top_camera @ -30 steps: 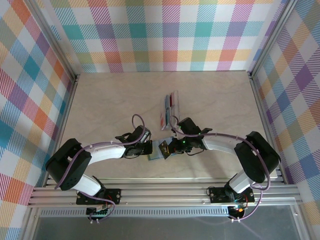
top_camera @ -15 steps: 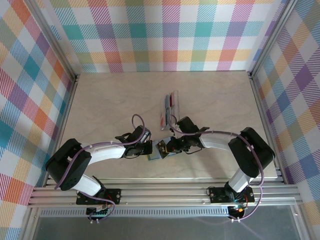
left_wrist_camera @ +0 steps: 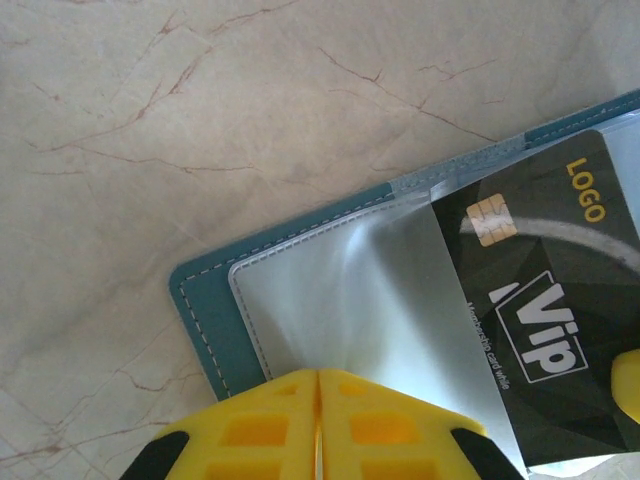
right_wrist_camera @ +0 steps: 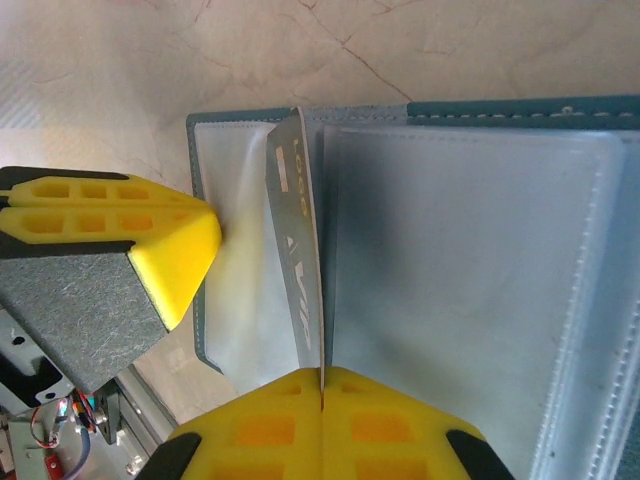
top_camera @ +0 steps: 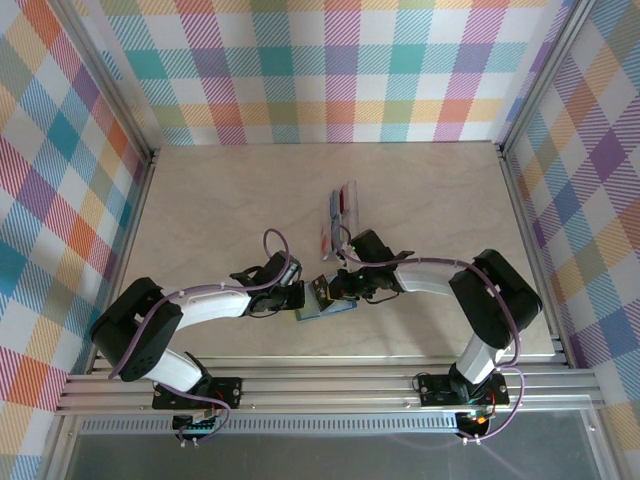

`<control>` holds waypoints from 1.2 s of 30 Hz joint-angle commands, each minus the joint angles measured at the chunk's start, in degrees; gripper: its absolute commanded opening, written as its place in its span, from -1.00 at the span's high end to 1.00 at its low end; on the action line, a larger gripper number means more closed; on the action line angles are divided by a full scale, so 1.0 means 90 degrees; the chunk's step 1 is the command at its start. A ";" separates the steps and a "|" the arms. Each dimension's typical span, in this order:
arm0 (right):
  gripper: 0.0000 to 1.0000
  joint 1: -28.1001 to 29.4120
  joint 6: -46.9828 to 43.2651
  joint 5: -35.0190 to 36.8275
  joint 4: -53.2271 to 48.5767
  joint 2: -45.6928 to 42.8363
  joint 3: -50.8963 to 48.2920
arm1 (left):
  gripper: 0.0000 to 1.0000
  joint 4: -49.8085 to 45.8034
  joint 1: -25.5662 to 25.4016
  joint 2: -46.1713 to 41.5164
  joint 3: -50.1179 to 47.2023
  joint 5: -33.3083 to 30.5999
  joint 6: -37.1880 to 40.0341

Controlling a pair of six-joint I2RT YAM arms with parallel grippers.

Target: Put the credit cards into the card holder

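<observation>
The teal card holder (left_wrist_camera: 213, 322) lies open on the table, its clear pockets facing up (right_wrist_camera: 470, 280). My right gripper (right_wrist_camera: 322, 375) is shut on the black-and-yellow credit card (right_wrist_camera: 293, 240), holding it on edge with its far end over the left clear pocket. In the left wrist view that card (left_wrist_camera: 545, 320) sits above the clear sleeve. My left gripper (left_wrist_camera: 318, 375) is shut, its tips resting on the same pocket's near part. From above, both grippers meet over the holder (top_camera: 312, 313), left (top_camera: 298, 300) and right (top_camera: 335, 290).
More credit cards (top_camera: 340, 212) lie in a row on the table just beyond the grippers, red and blue among them. Plaid walls and metal rails close in the table on three sides. Bare tabletop stretches to the left and far right.
My right gripper has shifted a little left with the card, sliding it further over the holder. The left gripper has stayed where it was.
</observation>
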 commanded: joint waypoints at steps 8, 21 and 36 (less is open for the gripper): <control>1.00 0.0048 0.0379 -0.0286 0.0130 0.0058 -0.0312 | 0.81 -0.0329 -0.0041 -0.0107 -0.0206 -0.0275 0.0001; 1.00 0.0068 0.0770 -0.0693 0.0256 0.0240 -0.0212 | 0.81 -0.0239 -0.0045 -0.0123 -0.0209 -0.0202 0.0006; 1.00 0.0082 0.1572 -0.0513 0.0917 0.0428 -0.0320 | 0.82 -0.0175 -0.0083 -0.0256 -0.0309 -0.0206 -0.0035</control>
